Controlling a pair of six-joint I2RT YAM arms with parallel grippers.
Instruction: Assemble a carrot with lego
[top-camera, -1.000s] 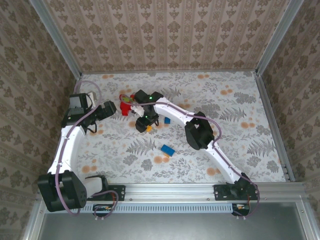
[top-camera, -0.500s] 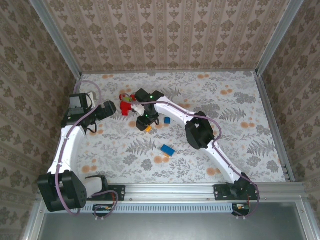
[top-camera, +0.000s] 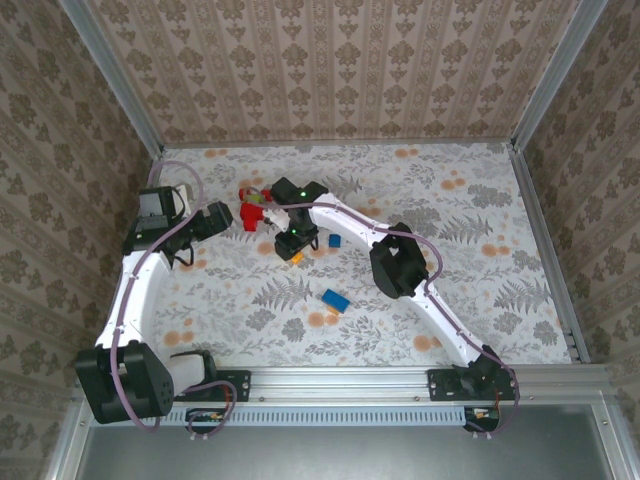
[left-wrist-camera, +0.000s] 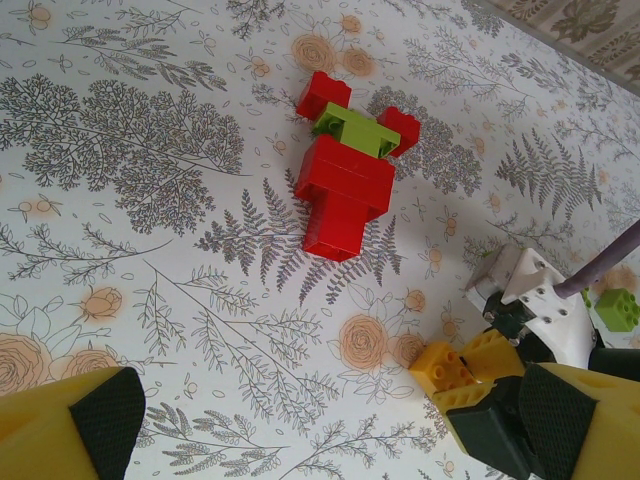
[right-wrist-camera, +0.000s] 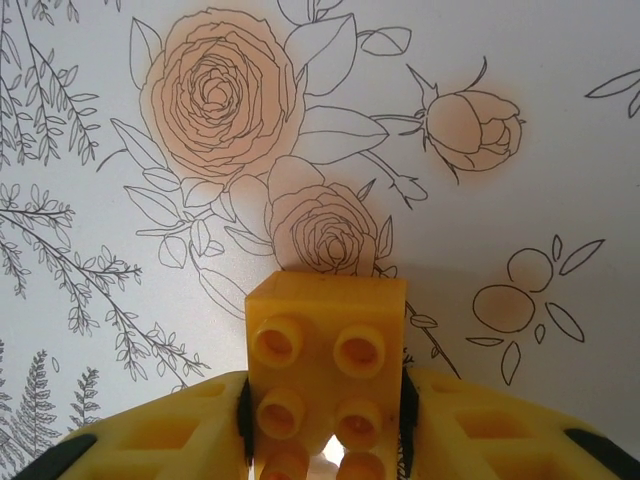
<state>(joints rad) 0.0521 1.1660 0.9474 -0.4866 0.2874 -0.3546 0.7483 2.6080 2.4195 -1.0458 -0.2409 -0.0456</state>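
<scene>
1. Your right gripper (right-wrist-camera: 322, 405) was clamped on an orange-yellow brick (right-wrist-camera: 325, 335), a finger pressed against each side and the studs facing the wrist camera.
2. That brick hung low over the flowered table (left-wrist-camera: 150, 300), above a printed rose. I could not tell whether it touched the surface.
3. Your left gripper (left-wrist-camera: 310, 430) had its jaws spread wide and held nothing.
4. A red-and-green stack (left-wrist-camera: 345, 185) lay flat on the table, near the held brick but apart from it, between your two grippers.
5. A green brick (left-wrist-camera: 617, 308) lay just past the right gripper.
6. A small blue brick (top-camera: 334, 241) sat just beside the right arm. A larger blue brick (top-camera: 336, 299) lay well apart, nearer the bases.
</scene>
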